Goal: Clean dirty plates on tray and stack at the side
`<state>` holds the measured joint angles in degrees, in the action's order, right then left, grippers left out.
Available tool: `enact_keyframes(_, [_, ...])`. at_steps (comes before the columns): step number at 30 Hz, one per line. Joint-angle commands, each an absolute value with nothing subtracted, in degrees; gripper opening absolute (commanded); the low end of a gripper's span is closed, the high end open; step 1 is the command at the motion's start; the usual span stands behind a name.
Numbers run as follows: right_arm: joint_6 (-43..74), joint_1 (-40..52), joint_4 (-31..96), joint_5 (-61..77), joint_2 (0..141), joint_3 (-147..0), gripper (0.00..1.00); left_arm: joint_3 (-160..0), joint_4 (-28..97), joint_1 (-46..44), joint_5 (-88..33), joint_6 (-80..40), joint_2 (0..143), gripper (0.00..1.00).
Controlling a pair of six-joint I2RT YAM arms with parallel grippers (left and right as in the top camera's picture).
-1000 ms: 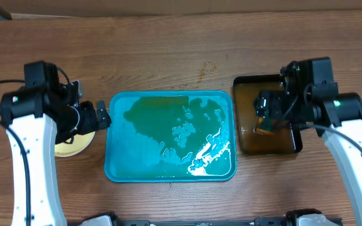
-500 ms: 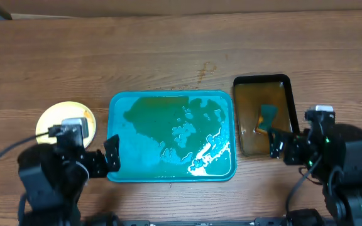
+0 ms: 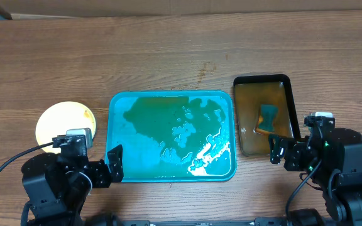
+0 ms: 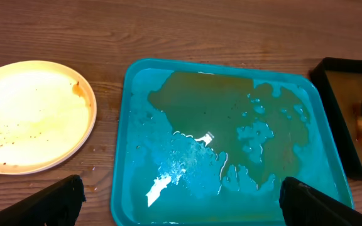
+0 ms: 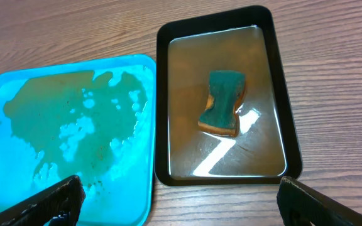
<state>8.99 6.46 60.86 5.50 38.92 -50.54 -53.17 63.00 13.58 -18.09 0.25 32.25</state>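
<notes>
one pale plate (image 4: 33, 116), brown specks, wet foamy teal tray (image 4: 126, 125)

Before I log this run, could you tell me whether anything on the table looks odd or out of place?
The plate left of the tray carries a brown smear near its rim and dark specks, so it looks not fully clean. The tray holds only murky water.

One plate (image 4: 33, 116), one teal tray (image 3: 137, 158), one black tray (image 3: 261, 78), one sponge (image 5: 224, 102).
</notes>
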Motion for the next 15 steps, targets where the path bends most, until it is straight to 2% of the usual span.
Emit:
enact_keyframes(1, [9.17,6.35,60.58,4.73,38.85,-50.28,1.0,-52.6,63.0,13.47,-19.05,1.3,31.86,1.0])
enact_keyframes(10, [8.91,6.39,60.8,3.36,37.45,-50.19,1.0,-52.6,63.0,13.47,-19.03,1.3,31.86,1.0])
enact_keyframes(15, [7.05,6.35,55.96,2.42,31.03,-49.78,1.0,-52.6,63.0,13.47,-19.05,1.3,31.86,1.0])
